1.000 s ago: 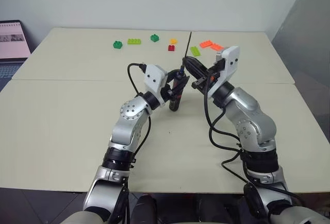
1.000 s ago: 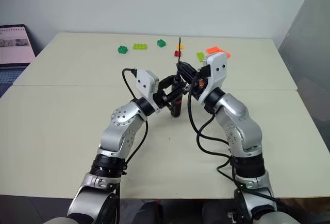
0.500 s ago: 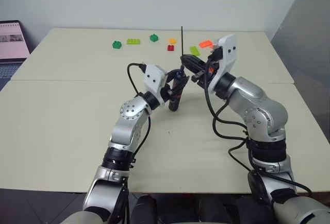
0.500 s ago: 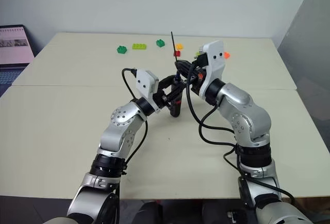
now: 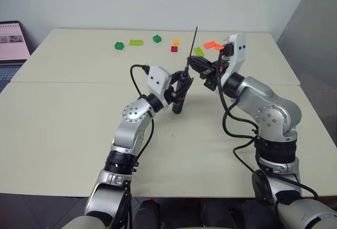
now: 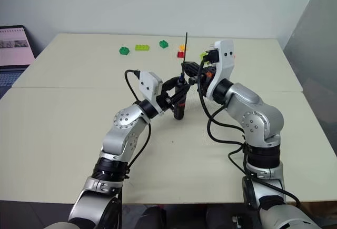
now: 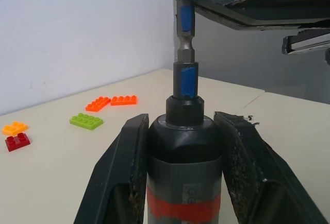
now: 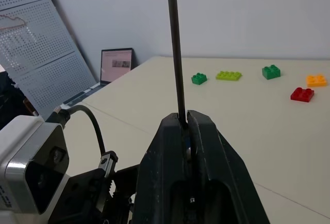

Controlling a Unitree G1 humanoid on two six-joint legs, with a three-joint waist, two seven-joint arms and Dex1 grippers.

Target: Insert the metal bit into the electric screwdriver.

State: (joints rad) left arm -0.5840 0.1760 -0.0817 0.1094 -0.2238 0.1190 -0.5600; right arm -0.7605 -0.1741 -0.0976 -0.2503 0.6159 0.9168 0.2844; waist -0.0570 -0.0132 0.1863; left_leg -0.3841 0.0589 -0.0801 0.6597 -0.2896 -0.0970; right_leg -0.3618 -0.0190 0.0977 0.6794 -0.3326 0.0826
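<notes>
Pale beige, the counter (image 5: pixel 68 129) spreads out below both arms, with a grey wall behind it and a laptop (image 5: pixel 13 42) at its far left edge. Scattered along the far side lie toy bricks: green bricks (image 5: pixel 137 42), a red brick (image 5: pixel 174 49), an orange brick (image 5: pixel 176 42), two lime bricks (image 5: pixel 199 52) and flat orange-red bricks (image 5: pixel 213 45).

Above the middle of the counter, the left claw (image 7: pixel 180 147) is closed on the electric screwdriver (image 5: pixel 179 95), its two black fingers (image 7: pixel 121 172) pressed against either side of the black body just above the red band. The tool stands nearly upright in that grip, slightly tilted, its lower end close to the counter.

Just beside it, to its right and a little higher, the right claw (image 8: pixel 185 123) is clamped on the metal bit (image 5: pixel 194 42). The thin dark rod rises from between the closed fingers (image 8: pixel 216 152), almost vertical and leaning slightly. In the left wrist view, the bit's thicker lower end, marked with blue, reaches down from the right claw and sits in the collar at the top of the screwdriver; how deep it goes cannot be told.
</notes>
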